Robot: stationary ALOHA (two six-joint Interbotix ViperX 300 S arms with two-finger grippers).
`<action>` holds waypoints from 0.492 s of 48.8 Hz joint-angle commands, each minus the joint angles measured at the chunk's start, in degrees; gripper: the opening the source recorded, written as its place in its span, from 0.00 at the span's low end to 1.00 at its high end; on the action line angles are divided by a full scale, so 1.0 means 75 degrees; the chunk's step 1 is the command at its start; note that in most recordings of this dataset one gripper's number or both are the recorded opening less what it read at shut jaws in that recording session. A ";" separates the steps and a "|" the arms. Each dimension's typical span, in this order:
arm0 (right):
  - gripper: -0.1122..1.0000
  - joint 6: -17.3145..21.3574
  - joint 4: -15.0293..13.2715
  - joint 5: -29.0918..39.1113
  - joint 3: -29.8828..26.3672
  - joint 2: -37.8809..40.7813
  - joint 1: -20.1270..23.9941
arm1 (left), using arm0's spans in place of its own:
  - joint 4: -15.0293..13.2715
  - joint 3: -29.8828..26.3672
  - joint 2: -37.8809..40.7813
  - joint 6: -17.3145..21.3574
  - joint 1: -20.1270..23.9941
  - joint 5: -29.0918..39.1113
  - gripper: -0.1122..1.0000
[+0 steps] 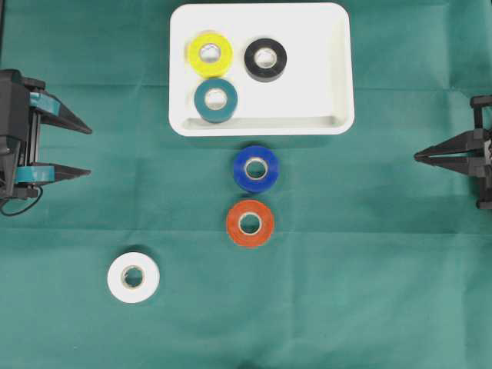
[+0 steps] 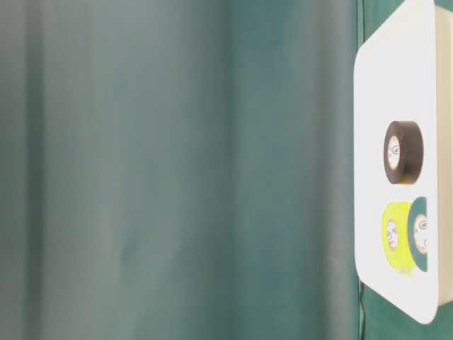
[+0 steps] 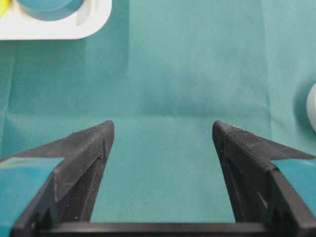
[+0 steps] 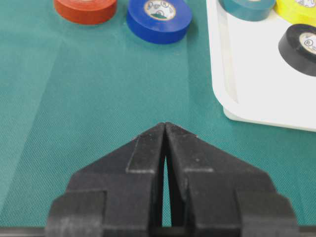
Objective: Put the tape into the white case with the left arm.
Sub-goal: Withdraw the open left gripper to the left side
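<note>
1. Left arm's black gripper with teal bands (image 1: 90, 151) is seen at the left edge, fingers spread apart, nothing held.
2. White tape roll (image 1: 133, 277) lies near-left on the green cloth (image 1: 369, 254).
3. Shallow white rectangular plastic case (image 1: 338, 69) sits far centre; yellow (image 1: 209, 54), teal (image 1: 215, 100) and black (image 1: 265, 59) rolls lie inside.
4. Blue roll (image 1: 255, 168) and orange roll (image 1: 249, 223) lie just near of the case.
5. Plain black right gripper (image 1: 416, 157) is seen at the right edge, fingers together, empty.
</note>
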 commanded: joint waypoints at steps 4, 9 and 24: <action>0.02 0.0000 -0.0012 -0.0070 -0.0082 0.0035 -0.0012 | -0.0023 -0.0141 0.0152 -0.0012 -0.0035 -0.0035 0.81; 0.02 0.0000 0.0000 -0.0070 -0.0082 0.0035 -0.0012 | -0.0012 -0.0188 0.0305 0.0000 -0.0059 -0.0059 0.81; 0.02 0.0012 0.0000 -0.0070 -0.0082 0.0035 -0.0012 | -0.0012 -0.0492 0.0926 0.0000 -0.0187 -0.0117 0.80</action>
